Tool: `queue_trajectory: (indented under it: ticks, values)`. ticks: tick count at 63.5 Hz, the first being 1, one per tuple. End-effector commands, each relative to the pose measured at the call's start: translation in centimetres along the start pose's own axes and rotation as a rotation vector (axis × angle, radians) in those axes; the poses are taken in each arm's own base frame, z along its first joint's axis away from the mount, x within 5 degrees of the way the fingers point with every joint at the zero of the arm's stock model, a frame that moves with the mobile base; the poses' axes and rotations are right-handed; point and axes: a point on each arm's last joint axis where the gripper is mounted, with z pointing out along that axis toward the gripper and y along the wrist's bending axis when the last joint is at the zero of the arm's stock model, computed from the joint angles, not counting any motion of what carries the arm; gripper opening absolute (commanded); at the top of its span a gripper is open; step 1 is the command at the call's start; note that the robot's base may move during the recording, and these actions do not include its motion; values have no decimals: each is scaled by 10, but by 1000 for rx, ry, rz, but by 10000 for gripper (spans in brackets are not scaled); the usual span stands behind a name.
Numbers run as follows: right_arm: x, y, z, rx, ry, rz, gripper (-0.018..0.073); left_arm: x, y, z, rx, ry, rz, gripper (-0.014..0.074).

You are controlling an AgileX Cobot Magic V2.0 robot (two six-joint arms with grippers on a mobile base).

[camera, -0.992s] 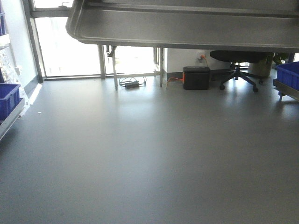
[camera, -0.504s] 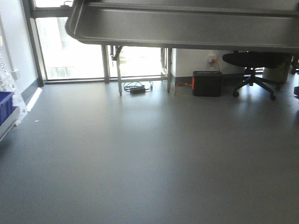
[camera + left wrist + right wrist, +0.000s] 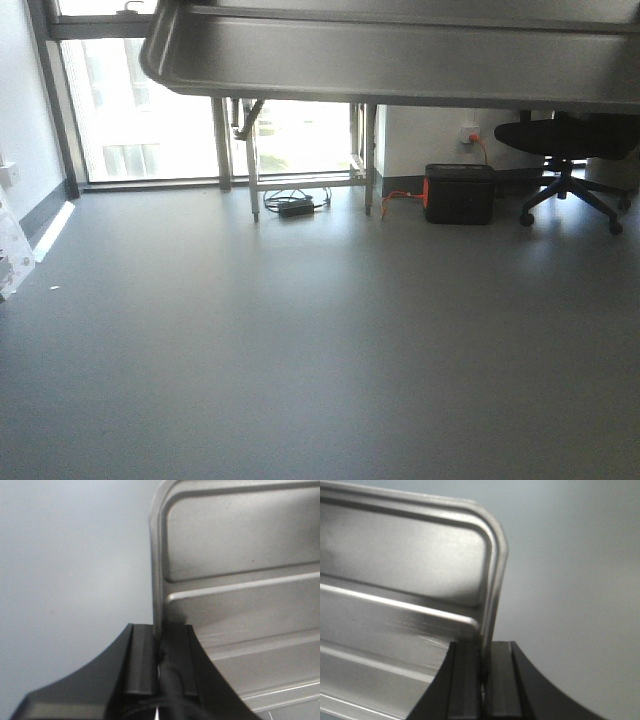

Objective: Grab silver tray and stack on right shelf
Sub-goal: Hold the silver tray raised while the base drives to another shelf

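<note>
Carry step: left tool (image 3: 159,642) and right tool (image 3: 484,657) each pinch an end rim of the silver tray (image 3: 400,60), held level high over the floor (image 3: 300,350); right shelf not in view, so next needs locating it, then lining up the tray.

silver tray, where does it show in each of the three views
Front-facing: the silver tray runs along the top edge, seen from below.
Left wrist: right side, rim shut in the left gripper at bottom centre.
Right wrist: left side, rim shut in the right gripper at bottom centre.
Shared landmark: the grey floor.
</note>
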Motion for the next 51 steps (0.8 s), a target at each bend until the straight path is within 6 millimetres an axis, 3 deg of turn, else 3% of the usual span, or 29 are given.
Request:
queue_trajectory:
  ticks: [1,51]
  values:
    - [-12,-4,-14,36,-108,-49,56,-7,10,-19,-37,-66,19,-93]
    - [-12,-4,-14,37,-107,-49,56,-5,8,-19,-15,-44,7,-93]
